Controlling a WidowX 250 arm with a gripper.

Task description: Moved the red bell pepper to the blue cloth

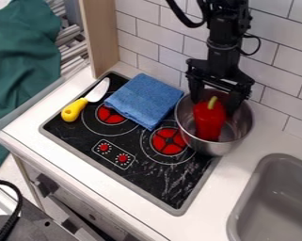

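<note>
Camera view: black two-finger gripper point(214, 100) hangs over the metal pot point(236, 140), near the tiled wall. Fingers spread apart, one each side of the pepper's top end, not closed together. Red bell pepper point(209, 123) is in the pot, stem end up, leaning, not on the blue cloth point(145, 100). Pot sits across the back edge of the black stovetop point(150, 181), toward its right corner, overlapping the countertop point(210, 207). Folded blue cloth lies along the stovetop's back edge, just left of the pot; can't tell if they touch. Yellow-handled knife point(84, 101) lies by the stovetop's left edge, blade toward the back left corner. Gray sink point(272, 197) right of the stovetop.
</note>
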